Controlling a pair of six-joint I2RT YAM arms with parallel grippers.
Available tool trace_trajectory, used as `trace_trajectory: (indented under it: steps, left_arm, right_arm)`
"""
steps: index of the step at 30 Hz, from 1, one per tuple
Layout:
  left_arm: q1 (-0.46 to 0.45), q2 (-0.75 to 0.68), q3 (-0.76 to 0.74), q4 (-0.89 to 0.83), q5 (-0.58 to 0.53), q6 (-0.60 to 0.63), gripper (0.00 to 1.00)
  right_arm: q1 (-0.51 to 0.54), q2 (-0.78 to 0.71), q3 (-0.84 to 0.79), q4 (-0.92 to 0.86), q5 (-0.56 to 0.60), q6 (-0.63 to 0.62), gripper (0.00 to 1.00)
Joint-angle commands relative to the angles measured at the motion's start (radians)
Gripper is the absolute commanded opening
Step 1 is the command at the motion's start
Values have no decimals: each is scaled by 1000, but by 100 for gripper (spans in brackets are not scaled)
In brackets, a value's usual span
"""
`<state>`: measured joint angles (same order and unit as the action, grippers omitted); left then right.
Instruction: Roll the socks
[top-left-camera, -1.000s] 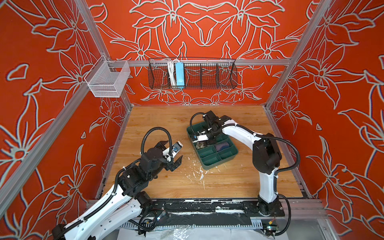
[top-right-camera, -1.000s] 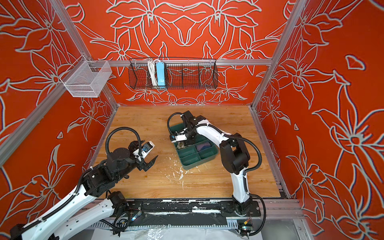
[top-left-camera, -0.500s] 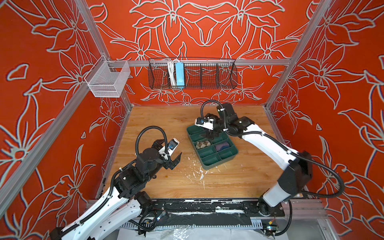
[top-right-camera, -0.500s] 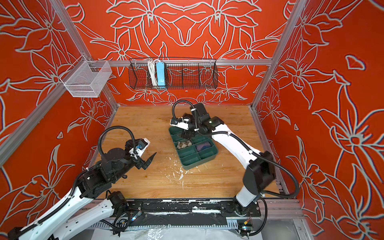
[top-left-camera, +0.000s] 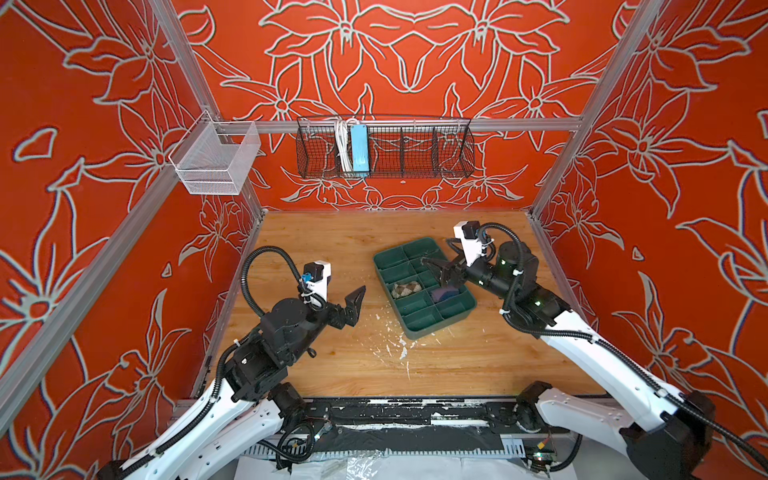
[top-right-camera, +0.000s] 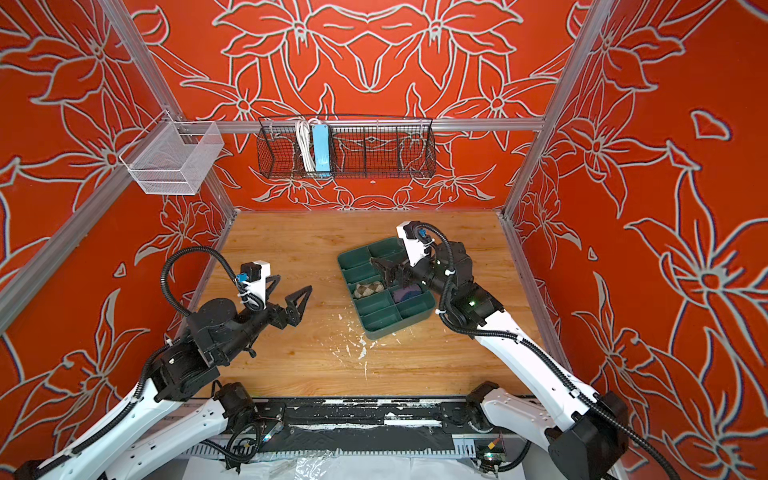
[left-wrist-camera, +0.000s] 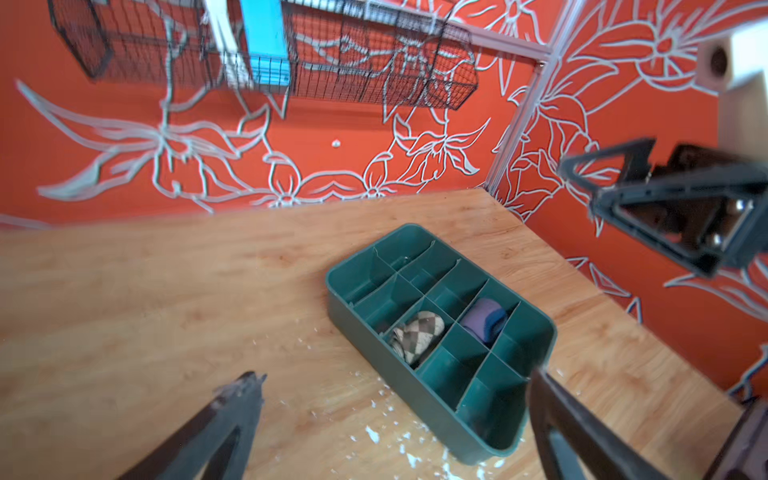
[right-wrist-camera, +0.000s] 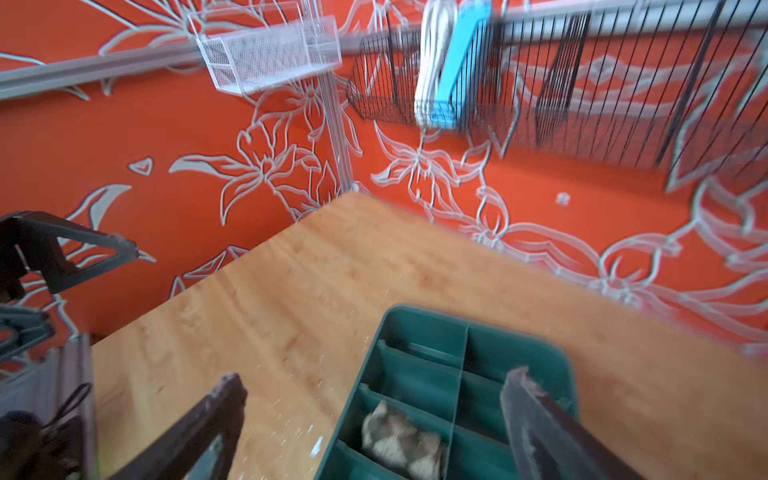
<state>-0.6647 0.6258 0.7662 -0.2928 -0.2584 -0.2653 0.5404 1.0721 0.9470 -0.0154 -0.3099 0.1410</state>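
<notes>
**Operator:** Top views first. Where are the socks?

**Inspector:** In both top views the green divided tray (top-left-camera: 419, 332) (top-right-camera: 384, 332) sits on the wooden tabletop (top-left-camera: 316, 249), right of centre. The argyle sock (top-left-camera: 406, 289) lies bundled in a middle compartment of the tray's left column. The purple sock (top-left-camera: 444, 294) lies in the compartment diagonally nearer the front, across the centre divider.

**Operator:** Gripper status in those views?

**Inspector:** The left gripper (top-right-camera: 291, 286) hangs over bare wood, left of the tray and apart from it. Its jaws stand wide with nothing between them. The right gripper (top-left-camera: 435, 251) hangs over the tray's far half, pointing left. One finger is partly hidden by the camera mount, and no sock is in its grasp. White flecks (top-left-camera: 399, 345) dot the wood near the tray's front corner.

**Operator:** Left wrist view?

**Inspector:** The left gripper's two fingers (left-wrist-camera: 232, 419) frame the tray (left-wrist-camera: 415, 390) and are set far apart, with an empty gap. Both socks show in diagonally adjoining compartments, the argyle sock (left-wrist-camera: 417, 336) nearer the camera and the purple sock (left-wrist-camera: 484, 318) beyond it. The right gripper (left-wrist-camera: 665, 199) appears raised past the tray's far side. It is blurred and touches neither sock.

**Operator:** Right wrist view?

**Inspector:** This view is blurred. The right gripper's fingers (right-wrist-camera: 540, 419) stand wide, one over wood and the other over the tray (right-wrist-camera: 424, 340), with nothing held. The argyle sock (right-wrist-camera: 399, 440) rests in its compartment between them, untouched. The purple sock cannot be made out here. The left gripper (right-wrist-camera: 70, 249) shows off to one side, its jaws parted.
</notes>
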Motion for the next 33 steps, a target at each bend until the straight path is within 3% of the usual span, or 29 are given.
trace_trajectory:
  steps: [1,5,8,11,19,21,29,33]
  left_arm:
    - [71,99,66,-109,-19,-212,97]
    - [209,204,75,-220,105,-384,97]
    - [285,214,8,-205,181,-508,97]
    - [309,185,-60,-193,176,-585,97]
    - [310,48,-142,-187,80,-590,98]
    - [310,31,-150,-181,66,-586,98]
    - [310,25,-156,-173,64,-568,98]
    - [310,20,-161,-168,59,-558,98]
  right_arm:
    - [-2,59,103,-290,80,60,91]
    - [-3,240,236,-617,211,27,76]
    - [0,348,291,-730,177,12,67]
    - [10,401,299,-769,139,8,66]
    - [52,519,268,-746,224,75,62]
    - [69,552,276,-726,237,93,54]
    - [119,686,319,-710,389,184,39]
    - [136,696,324,-702,429,243,22]
